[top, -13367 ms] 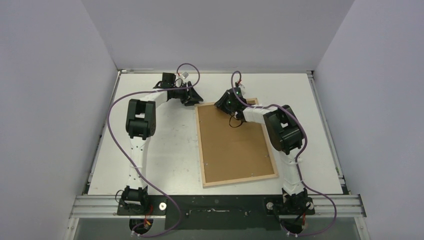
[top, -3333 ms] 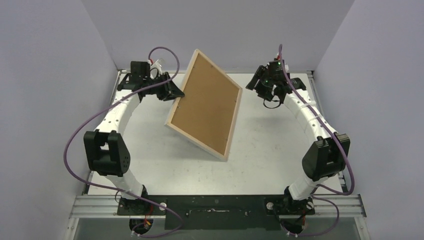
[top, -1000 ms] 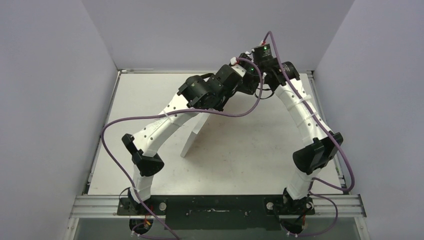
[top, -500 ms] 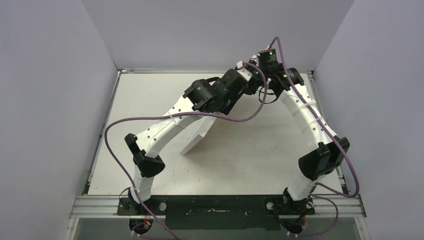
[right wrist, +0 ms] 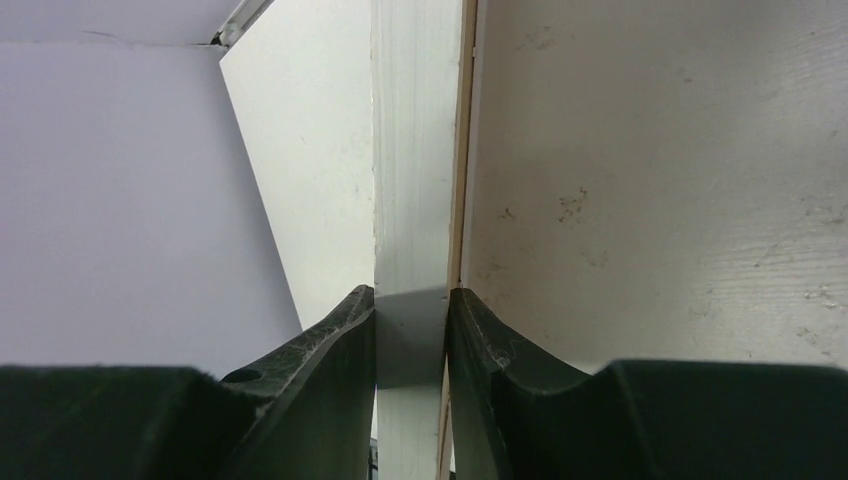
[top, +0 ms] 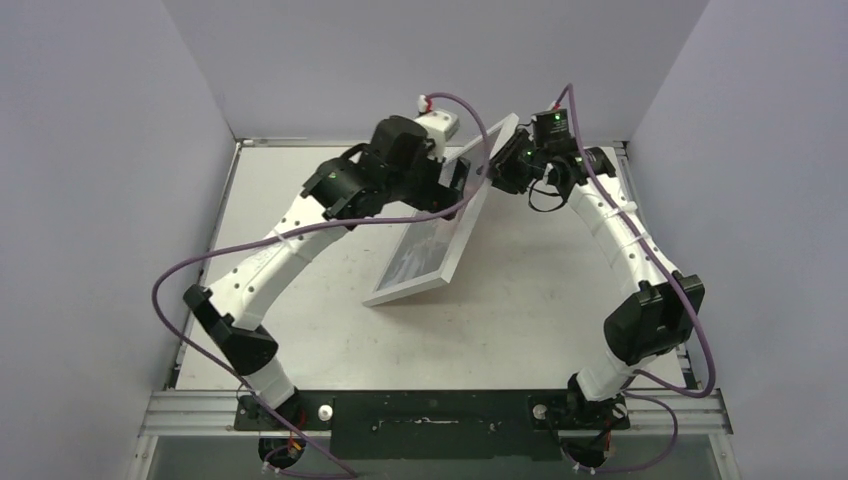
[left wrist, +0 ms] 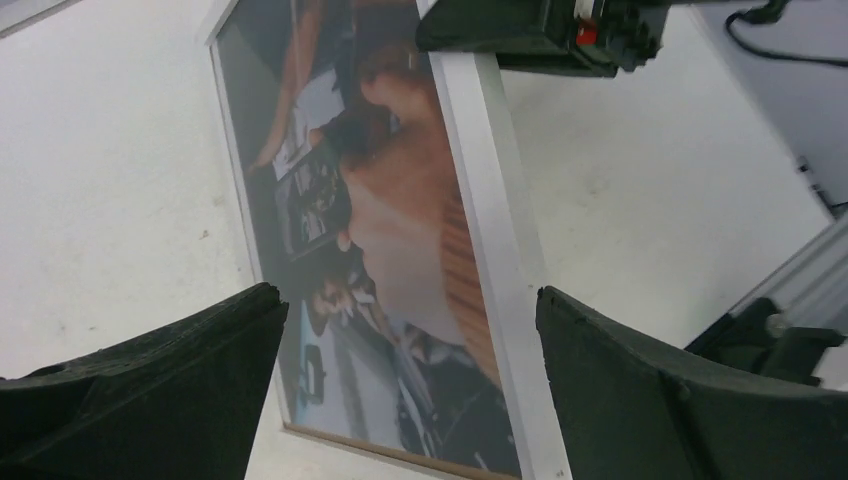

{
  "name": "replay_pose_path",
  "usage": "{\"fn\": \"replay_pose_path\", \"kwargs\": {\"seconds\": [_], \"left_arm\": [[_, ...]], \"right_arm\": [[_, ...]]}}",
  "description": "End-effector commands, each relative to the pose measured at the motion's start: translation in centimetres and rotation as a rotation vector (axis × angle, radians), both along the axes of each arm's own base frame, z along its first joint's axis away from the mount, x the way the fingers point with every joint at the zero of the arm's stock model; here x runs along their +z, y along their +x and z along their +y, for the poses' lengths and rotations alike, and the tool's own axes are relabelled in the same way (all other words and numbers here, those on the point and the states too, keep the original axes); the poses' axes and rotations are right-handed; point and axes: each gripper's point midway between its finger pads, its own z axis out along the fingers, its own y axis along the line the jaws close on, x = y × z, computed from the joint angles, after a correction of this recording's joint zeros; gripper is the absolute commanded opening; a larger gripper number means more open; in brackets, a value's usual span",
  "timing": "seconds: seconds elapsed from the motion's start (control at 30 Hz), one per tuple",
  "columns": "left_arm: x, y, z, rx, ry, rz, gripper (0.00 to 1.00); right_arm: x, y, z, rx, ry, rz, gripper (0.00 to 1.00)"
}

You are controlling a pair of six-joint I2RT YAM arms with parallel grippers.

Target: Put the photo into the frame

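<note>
Frame (right wrist: 415,150) edge clamped in right fingers (right wrist: 320,400), left fingers (left wrist: 150,390) spread wide, empty

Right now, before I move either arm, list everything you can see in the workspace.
frame: one, white front, standing tilted with its lower edge on the table, mid-table.
photo: one, orange-tan figure amid dark surroundings, showing inside the frame's front.
table: one, white, under everything.
walls: three, pale lilac, around the table.
right gripper: one, black, shut on the frame's raised edge.
left gripper: one, black, open, facing the frame's front, gripping nothing.
</note>
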Motion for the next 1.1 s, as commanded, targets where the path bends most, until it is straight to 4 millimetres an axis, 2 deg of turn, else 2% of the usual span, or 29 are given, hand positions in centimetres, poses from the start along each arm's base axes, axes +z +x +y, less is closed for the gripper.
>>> {"fn": "replay_pose_path", "kwargs": {"seconds": [0.0,0.03,0.13,0.3,0.43,0.57,0.73,0.93,1.07], "left_arm": [[8.6,-0.2,0.5,-0.083,-0.403,-0.089,0.97],[9.9,0.2,1.5,-0.082,-0.464,-0.107,0.97],[10.0,1.7,4.2,-0.030,-0.530,-0.092,0.97],[7.4,4.1,8.2,0.114,-0.488,-0.018,0.97],[2.7,5.7,11.6,0.243,-0.424,0.098,0.97],[-3.2,7.2,16.0,0.380,-0.420,0.264,0.97],[-10.7,7.8,19.6,0.465,-0.411,0.401,0.97],[-18.9,7.5,21.3,0.519,-0.382,0.589,0.95],[-22.4,7.5,21.6,0.527,-0.342,0.643,0.93]], "right_arm": [[3.3,0.2,-0.8,0.047,0.035,-0.168,0.10],[2.3,0.2,-1.0,0.060,0.034,-0.158,0.10],[-0.1,0.5,-0.6,0.143,0.072,-0.168,0.10],[-5.6,1.0,0.0,0.289,0.087,-0.148,0.10],[-9.3,1.1,-0.3,0.329,0.103,-0.101,0.12],[-12.4,1.3,-1.0,0.359,0.080,-0.069,0.13],[-17.5,1.1,-2.1,0.402,0.040,0.005,0.14],[-21.9,1.0,-3.0,0.434,-0.004,0.074,0.20],[-23.7,1.3,-3.2,0.420,-0.024,0.104,0.22]]}}
